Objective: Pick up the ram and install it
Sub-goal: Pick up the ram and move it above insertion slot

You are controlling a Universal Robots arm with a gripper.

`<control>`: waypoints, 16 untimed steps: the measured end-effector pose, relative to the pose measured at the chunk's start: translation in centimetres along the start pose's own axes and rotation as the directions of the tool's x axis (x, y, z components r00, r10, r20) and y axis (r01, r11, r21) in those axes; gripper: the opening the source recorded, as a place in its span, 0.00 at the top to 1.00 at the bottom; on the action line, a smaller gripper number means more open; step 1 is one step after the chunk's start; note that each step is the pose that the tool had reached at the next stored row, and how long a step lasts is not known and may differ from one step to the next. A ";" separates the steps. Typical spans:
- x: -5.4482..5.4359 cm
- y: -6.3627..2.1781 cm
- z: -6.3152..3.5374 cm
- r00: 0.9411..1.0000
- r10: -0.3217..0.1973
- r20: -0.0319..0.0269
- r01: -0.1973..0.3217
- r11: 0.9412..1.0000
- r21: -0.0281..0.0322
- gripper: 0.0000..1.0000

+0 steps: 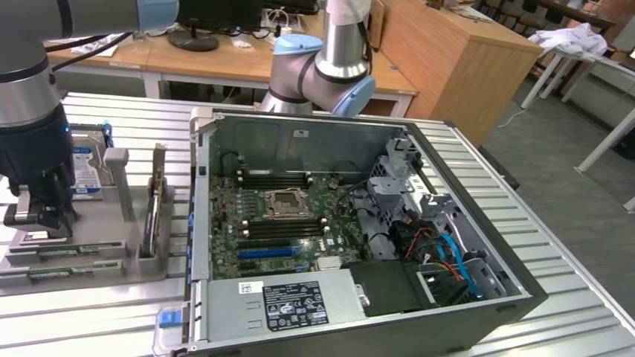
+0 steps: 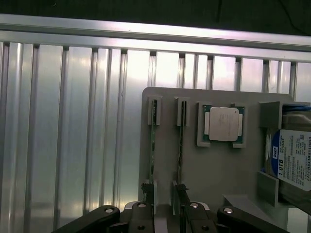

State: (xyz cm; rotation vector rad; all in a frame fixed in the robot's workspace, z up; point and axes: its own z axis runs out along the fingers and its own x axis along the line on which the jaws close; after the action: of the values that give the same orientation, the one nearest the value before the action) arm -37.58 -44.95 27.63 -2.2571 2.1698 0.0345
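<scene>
While the arm hangs at the exterior view's left, gripper (image 1: pixel 40 219) low over the grey holder (image 1: pixel 117 178), ram sticks (image 1: pixel 70 254) seated in it, open PC case (image 1: pixel 297 141) beside, wrist view, jaws part open, gripping nothing, both sticks on edge in their slots, processor (image 2: pixel 223 124) and hard drive (image 2: pixel 291 162) alongside.

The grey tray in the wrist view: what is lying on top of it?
Two ram sticks on edge in slots, a square processor chip and a hard drive. What lies under the gripper is covered.
</scene>
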 end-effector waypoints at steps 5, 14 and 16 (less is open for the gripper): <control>0.0 0.00 0.15 1.000 0.000 0.000 0.000 1.000 0.000 0.69; 0.1 -0.01 1.31 1.000 0.000 0.000 0.000 1.000 0.000 0.69; 0.1 -0.01 1.53 1.000 0.000 0.000 0.000 1.000 0.000 0.69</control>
State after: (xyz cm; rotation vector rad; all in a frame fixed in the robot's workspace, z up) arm -37.58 -45.05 26.10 -2.2571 2.1696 0.0343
